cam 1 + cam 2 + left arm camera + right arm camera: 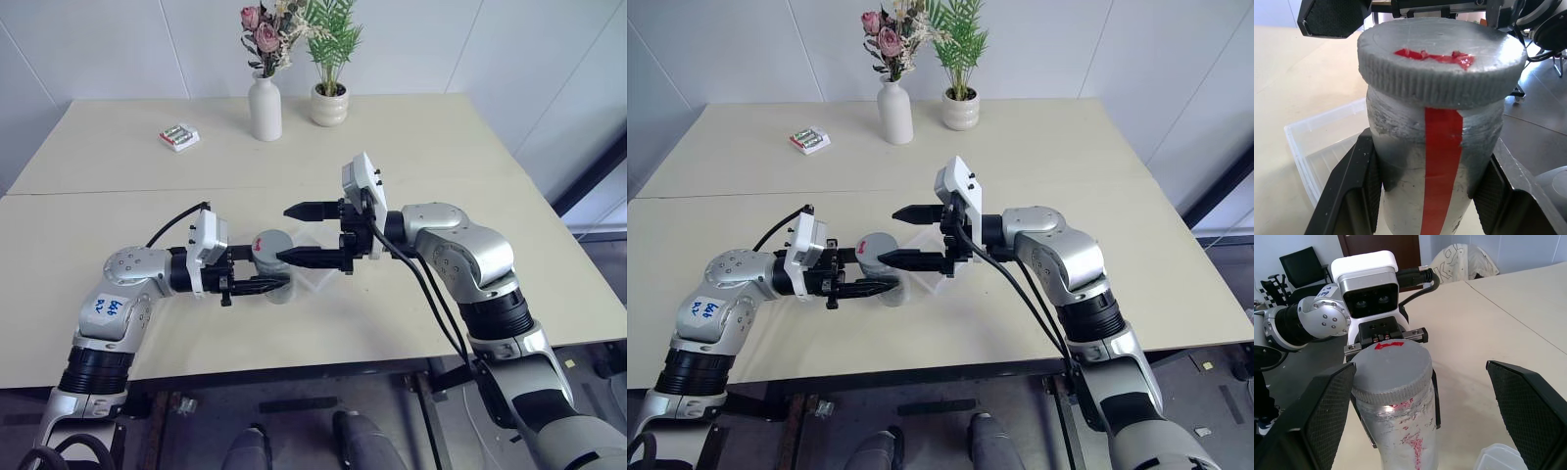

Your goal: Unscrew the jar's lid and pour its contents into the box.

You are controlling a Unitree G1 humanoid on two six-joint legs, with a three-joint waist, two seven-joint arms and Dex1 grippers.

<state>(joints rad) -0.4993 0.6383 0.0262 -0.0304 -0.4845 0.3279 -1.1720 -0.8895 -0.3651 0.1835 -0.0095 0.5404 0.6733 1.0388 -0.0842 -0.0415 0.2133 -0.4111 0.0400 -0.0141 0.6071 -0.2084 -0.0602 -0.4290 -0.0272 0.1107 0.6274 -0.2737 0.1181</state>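
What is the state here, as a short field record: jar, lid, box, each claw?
jar: held above the table, upright
lid: still on, red mark on top
box: clear, on the table below and behind the jar
left claw: shut on the jar body
right claw: open, fingers either side of the lid, not gripping

A cream-coloured table (411, 147) carries three items along its far side. A white vase (265, 108) stands upright with pink flowers (263, 31). Just beside it, toward the right, sits a small round cream pot (329, 105) holding a green plant (333, 39). Well apart to the left, a small red-green-white packet (179, 137) lies flat. White wall panels (118, 49) rise behind.
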